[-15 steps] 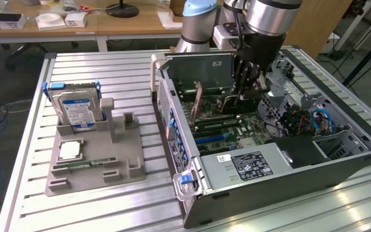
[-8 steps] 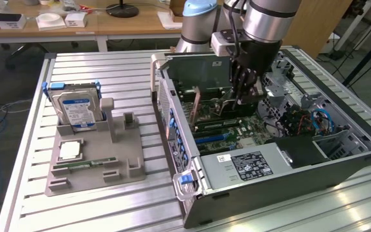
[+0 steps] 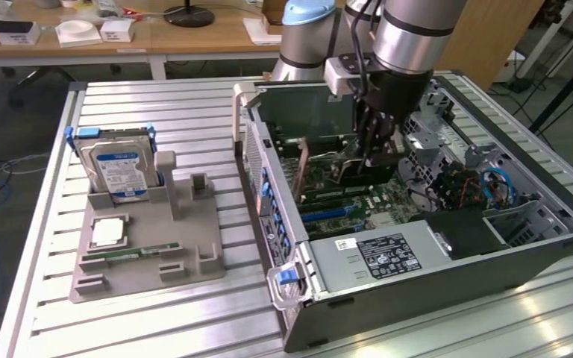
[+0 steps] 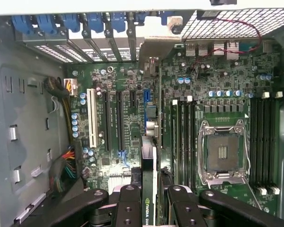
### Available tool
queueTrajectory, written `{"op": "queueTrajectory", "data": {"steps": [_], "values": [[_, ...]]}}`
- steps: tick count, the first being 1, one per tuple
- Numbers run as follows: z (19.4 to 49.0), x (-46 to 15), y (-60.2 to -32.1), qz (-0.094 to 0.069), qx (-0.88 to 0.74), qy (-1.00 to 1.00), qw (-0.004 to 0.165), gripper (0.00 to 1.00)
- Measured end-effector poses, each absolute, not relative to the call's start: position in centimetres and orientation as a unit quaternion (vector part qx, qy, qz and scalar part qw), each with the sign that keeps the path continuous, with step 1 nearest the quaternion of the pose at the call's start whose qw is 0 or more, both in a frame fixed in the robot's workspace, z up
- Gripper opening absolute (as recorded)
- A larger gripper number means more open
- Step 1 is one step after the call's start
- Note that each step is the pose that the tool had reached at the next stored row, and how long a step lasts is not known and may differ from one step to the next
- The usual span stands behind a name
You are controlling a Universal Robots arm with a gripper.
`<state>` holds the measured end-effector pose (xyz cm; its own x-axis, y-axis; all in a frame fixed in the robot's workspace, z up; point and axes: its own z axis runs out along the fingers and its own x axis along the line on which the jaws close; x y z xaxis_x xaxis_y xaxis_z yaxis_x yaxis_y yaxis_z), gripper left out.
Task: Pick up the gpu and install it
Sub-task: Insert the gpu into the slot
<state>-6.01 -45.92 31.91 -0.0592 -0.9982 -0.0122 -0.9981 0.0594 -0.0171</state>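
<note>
The gpu (image 4: pixel 148 163) shows edge-on in the wrist view as a thin green card, its silver end bracket (image 4: pixel 157 49) reaching toward the slot openings at the rear of the case. My gripper (image 4: pixel 149 201) is opening around the card, with a black finger (image 4: pixel 128 203) on either side. The card stands on the motherboard (image 4: pixel 123 85), beside the long black expansion slots (image 4: pixel 118 118). In the exterior view my gripper (image 3: pixel 374 153) is lowered into the open computer case (image 3: pixel 297 328), with the gpu (image 3: pixel 351 170) below it, on the board.
A grey holder (image 3: pixel 147 257) stands on the slatted table at the exterior view's left, carrying a hard drive (image 3: pixel 117 171) with a blue label, a processor (image 3: pixel 107 231) and a memory stick (image 3: pixel 132 253). The power supply (image 3: pixel 386 253), an empty processor socket (image 4: pixel 222 151) and wire bundles (image 4: pixel 66 165) crowd the case.
</note>
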Motion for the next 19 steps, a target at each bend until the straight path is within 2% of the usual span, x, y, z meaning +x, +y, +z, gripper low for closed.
{"op": "queueTrajectory", "data": {"steps": [19], "values": [[30.7, -6.2, -46.2, -0.003, -0.694, 0.72, 0.011, 0.26]]}}
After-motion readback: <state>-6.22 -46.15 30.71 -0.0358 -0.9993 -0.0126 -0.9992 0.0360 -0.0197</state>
